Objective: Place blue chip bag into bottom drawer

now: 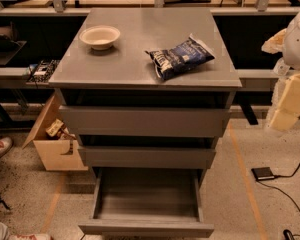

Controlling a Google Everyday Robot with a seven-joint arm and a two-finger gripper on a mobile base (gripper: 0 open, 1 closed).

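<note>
The blue chip bag [180, 58] lies flat on the right half of the grey cabinet top [140, 26], close to the front edge. The bottom drawer [146, 228] is pulled out toward me and its tray shows nothing inside. The two upper drawers stick out only a little. My gripper [287, 106], pale cream below a white arm, hangs at the right edge of the view, beside the cabinet's right side, right of the bag and lower than it. It holds nothing that I can see.
A cream bowl [100, 36] stands at the back left of the cabinet top. An open cardboard box [52, 141] sits on the floor to the left. A small black device [263, 173] with a cable lies on the floor to the right. A shoe [0, 148] shows at the left edge.
</note>
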